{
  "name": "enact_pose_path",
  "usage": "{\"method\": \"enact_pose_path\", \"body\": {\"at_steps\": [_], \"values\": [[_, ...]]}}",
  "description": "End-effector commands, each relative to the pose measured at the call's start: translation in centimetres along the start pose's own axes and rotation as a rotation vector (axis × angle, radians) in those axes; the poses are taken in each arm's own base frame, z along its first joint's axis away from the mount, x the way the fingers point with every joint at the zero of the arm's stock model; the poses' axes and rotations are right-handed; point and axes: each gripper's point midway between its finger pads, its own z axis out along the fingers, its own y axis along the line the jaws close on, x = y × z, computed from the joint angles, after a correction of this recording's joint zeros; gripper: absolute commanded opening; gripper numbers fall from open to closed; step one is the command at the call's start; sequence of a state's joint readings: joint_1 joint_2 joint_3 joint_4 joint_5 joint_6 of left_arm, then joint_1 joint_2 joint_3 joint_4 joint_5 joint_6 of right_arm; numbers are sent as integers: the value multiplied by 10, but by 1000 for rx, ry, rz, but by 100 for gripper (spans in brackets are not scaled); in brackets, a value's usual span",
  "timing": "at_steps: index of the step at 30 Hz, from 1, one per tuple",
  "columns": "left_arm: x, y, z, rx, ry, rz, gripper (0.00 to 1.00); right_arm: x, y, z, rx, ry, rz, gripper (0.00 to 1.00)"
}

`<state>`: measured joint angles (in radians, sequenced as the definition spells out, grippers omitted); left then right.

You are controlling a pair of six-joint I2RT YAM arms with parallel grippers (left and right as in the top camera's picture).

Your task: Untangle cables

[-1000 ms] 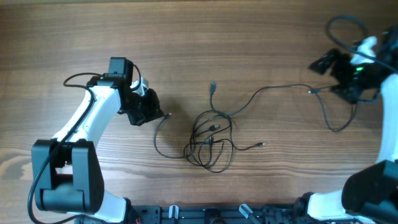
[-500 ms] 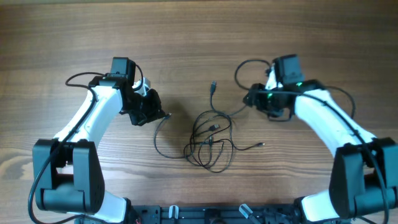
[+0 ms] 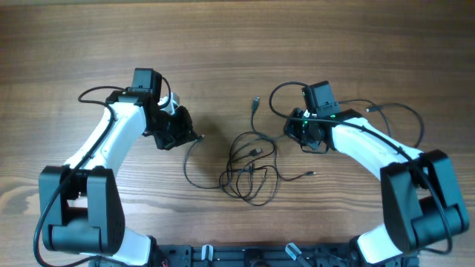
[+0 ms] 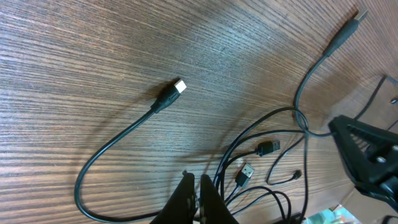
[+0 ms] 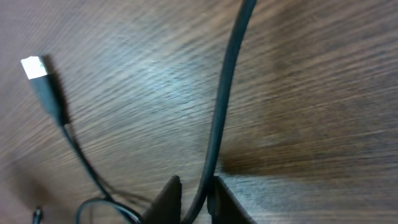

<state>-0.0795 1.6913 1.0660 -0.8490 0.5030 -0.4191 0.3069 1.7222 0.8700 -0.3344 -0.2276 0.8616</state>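
Observation:
The cables [image 3: 249, 167] lie as a loose tangle of thin black loops at the table's middle, with one plug end [image 3: 255, 100] lying apart at the back. My left gripper [image 3: 194, 137] sits left of the tangle. In the left wrist view the left gripper [image 4: 196, 180] is shut with nothing visibly between its fingers, and a white-tipped plug [image 4: 178, 86] lies ahead of it. My right gripper [image 3: 293, 130] is at the tangle's right edge. In the right wrist view the right gripper [image 5: 194, 180] is shut on a cable strand [image 5: 227, 93], left of which lies a USB plug [image 5: 34, 67].
The table [image 3: 237, 37] is bare wood. Each arm's own thicker black cable [image 3: 286, 89] loops beside its wrist. A black rail [image 3: 245, 256] runs along the front edge between the arm bases. The right arm's dark gripper [image 4: 367, 155] shows in the left wrist view.
The right arm swung in from the far right to the tangle's right side, and its jaws closed on a cable strand. The left arm has not moved.

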Motion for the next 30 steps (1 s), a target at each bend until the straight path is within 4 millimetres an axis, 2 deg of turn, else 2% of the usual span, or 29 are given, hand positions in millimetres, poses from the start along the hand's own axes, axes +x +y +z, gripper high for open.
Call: {"method": "enact_pose_path", "body": {"at_steps": [1,3,4,5,6,8,9,11,13,14,16,18,19,21,22,24,25,27,30], "values": [[2,-4,-3,15,-2,32,5,13,1,15,-33,69,28,4],[3,-4,-3,14,0,31,5,11,41,2,-223,85,-121,4],[3,-4,-3,12,3,29,5,9,70,-16,-362,96,-223,4],[4,-4,-3,12,4,28,5,7,88,-32,-451,106,-270,5],[4,-4,-3,11,5,28,5,2,115,-65,-593,126,-309,5],[4,-4,-3,11,5,28,6,-3,152,-124,-841,152,-413,5],[4,-3,-3,11,6,27,6,-7,173,-173,-1022,154,-514,5],[4,-3,-3,11,6,27,5,-20,187,-235,-1180,94,-608,5],[4,-3,-3,11,6,27,5,-36,186,-257,-1207,19,-606,5],[4,-3,-3,11,6,27,6,-43,183,-261,-1205,-10,-601,5],[4,-3,-3,11,6,27,5,-64,172,-250,-1149,-66,-525,4],[4,-3,-3,11,6,27,6,-84,156,-226,-1035,-140,-453,5],[4,-3,-3,11,6,27,6,-96,141,-207,-932,-180,-393,4],[5,-3,-3,10,8,26,5,-114,98,-170,-684,-229,-274,4],[5,-3,-3,8,11,24,5,-119,69,-152,-535,-241,-222,4],[6,-2,-3,6,15,22,5,-123,18,-136,-306,-246,-157,5],[6,-2,-3,6,14,22,6,-125,-5,-134,-202,-245,-130,5],[6,-3,-3,8,12,23,6,-133,-40,-148,-34,-257,-99,5],[6,-3,-3,8,11,24,6,-160,-73,-203,157,-334,-78,4]]}}
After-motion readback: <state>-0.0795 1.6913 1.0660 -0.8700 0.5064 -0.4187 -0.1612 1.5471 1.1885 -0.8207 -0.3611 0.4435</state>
